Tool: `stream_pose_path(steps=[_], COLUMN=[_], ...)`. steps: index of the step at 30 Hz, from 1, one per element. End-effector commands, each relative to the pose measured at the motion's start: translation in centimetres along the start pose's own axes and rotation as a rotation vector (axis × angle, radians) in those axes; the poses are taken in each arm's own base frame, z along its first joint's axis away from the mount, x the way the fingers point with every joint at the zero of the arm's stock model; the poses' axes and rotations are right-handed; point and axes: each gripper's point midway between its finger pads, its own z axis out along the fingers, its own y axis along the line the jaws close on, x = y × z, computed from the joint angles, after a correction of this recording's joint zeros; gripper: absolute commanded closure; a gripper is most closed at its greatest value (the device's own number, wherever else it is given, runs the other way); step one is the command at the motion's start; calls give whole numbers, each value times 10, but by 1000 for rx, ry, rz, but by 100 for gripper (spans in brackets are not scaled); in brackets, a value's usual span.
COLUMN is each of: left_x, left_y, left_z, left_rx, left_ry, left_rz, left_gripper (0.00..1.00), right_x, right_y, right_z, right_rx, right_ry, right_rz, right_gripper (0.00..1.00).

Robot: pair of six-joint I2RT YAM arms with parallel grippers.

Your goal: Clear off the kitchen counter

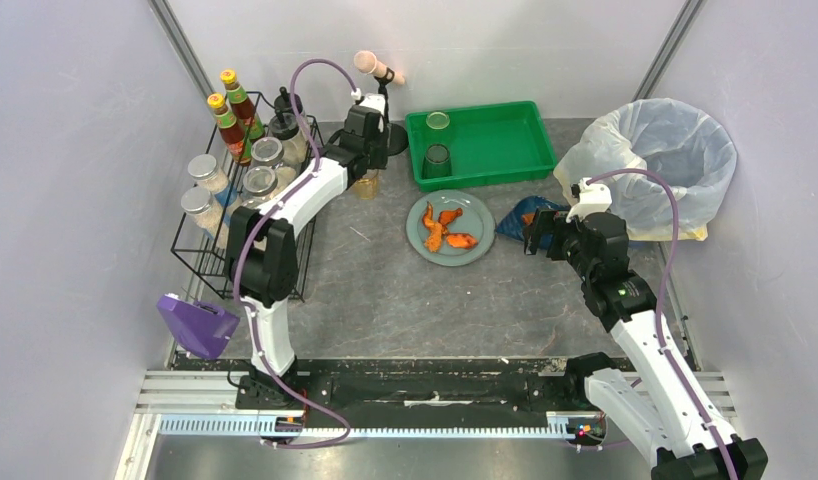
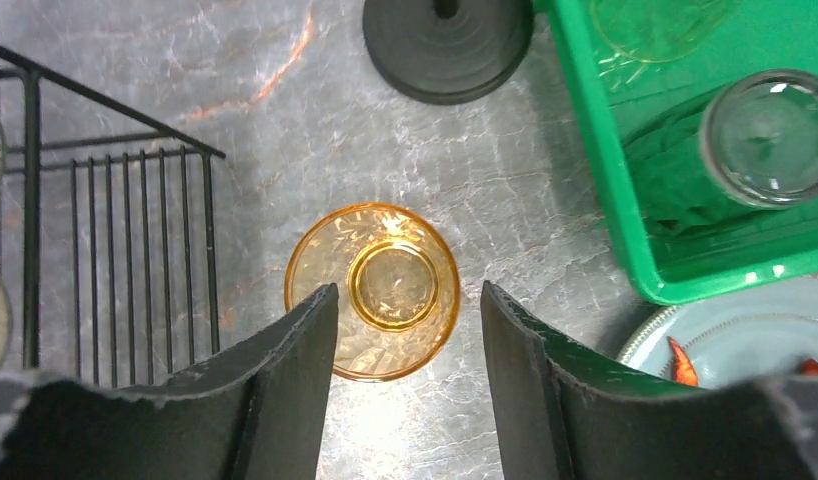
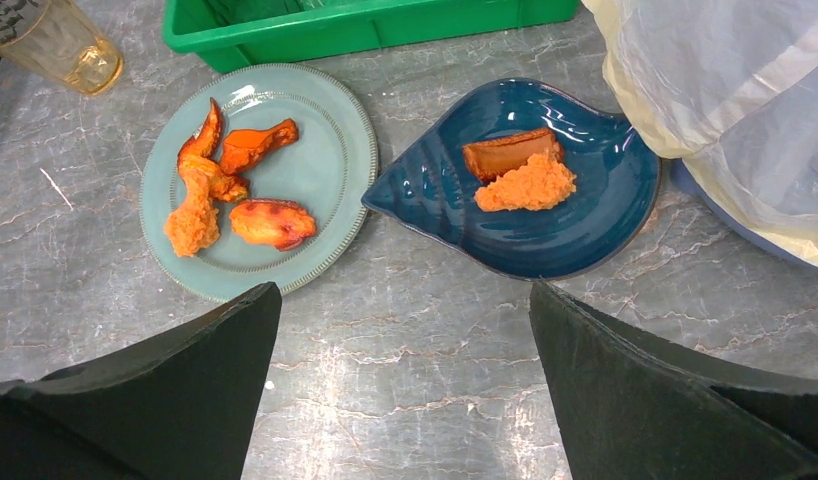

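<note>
Filling the floor of a booth with pale lilac walls (image 1: 75, 150), the dark grey, veined surface (image 1: 385, 300) runs from a black rail (image 1: 435, 365) at the near edge to the back corner. A black wire rack (image 1: 210, 255) stands along its left side, holding sauce bottles (image 1: 230, 125) and lidded jars (image 1: 207, 172). A purple container (image 1: 195, 325) sits by the rack's near corner. At the back rests a green tray (image 1: 505, 140) with two glasses (image 1: 437, 160) inside, and just left of it is the round black base (image 2: 447, 45) of a stand. On the right a bin lined with a white bag (image 1: 665, 160) stands open.

A grey-green plate (image 3: 325, 170) of orange food pieces (image 3: 235, 190) lies in front of the tray. A blue shell-shaped dish (image 3: 585, 230) lies beside it, their rims close or touching, and carries two more pieces.

The left tool (image 2: 405, 292) points down at a slant between rack and tray. Its jaws stand apart on either side of an amber glass (image 2: 380, 240) that is upright on the surface. The left finger overlaps the glass's rim in the wrist view, and there is a gap on the other side, so no grip shows. The right tool (image 3: 404, 290) hangs above the bare surface near the two dishes, its jaws spread wide and holding nothing.
</note>
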Motion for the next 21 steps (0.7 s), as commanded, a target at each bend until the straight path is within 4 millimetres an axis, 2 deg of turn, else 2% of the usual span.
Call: stream_pose_path(steps=[1,5,14,18,21], left_x=[20,37,61,59,49], left_y=[4,5,-10,-10,-7], left_z=[15,30,47,46,38], left_rx=[-7,-2,44,47,47], left_ry=[58,120,184,183,160], left_rz=[-74,-80,-96,-97,-100], left_gripper=[42,51,52,52,50], right_x=[-9,-10,-9,-9,-10], right_y=[3,5,8,9,9], right_z=[2,2,2,1,0], right_rx=[-14,-18,-33,-38,-38], right_ry=[-31,-32,-26,-28,-33], right_rz=[18,21,38,42,43], right_gripper=[2,2,2,2,2])
